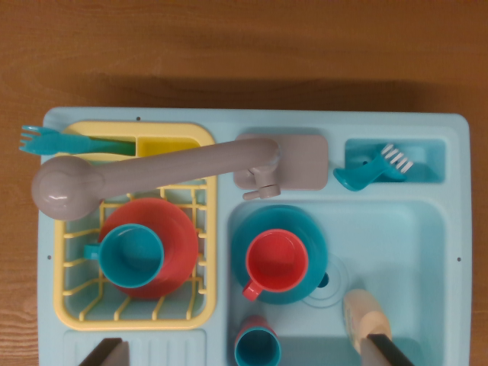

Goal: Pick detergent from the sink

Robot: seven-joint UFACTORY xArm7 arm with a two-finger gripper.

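Wrist view looks straight down, and nearest the camera the two dark fingertips (103, 352) of the gripper (244, 352) show at the bottom edge, set wide apart with nothing between them, so the pincer is spread open and empty. Just above the right-hand fingertip, a cream bottle, apparently the detergent (366, 314), lies in the basin of the toy sink (427, 252) near its front edge, its lower end touching or overlapped by that fingertip; the open spread suits a descent around it, though the bottle sits off to one side of the gap rather than centred. Beside it at the front edge stands a red cup (257, 347) with a teal rim. Further in, a red mug (275, 261) rests on a teal plate (279, 252) near the basin's left wall, beside the drain. Left of the basin, the yellow drying rack (76, 305) holds a teal mug (131, 255) on a red plate (177, 244), kept apart as drained dishes. The grey faucet (152, 171) swings across the rack. At the back edge lie a teal fork (46, 140) and, in the right corner tray, a teal brush (374, 169).
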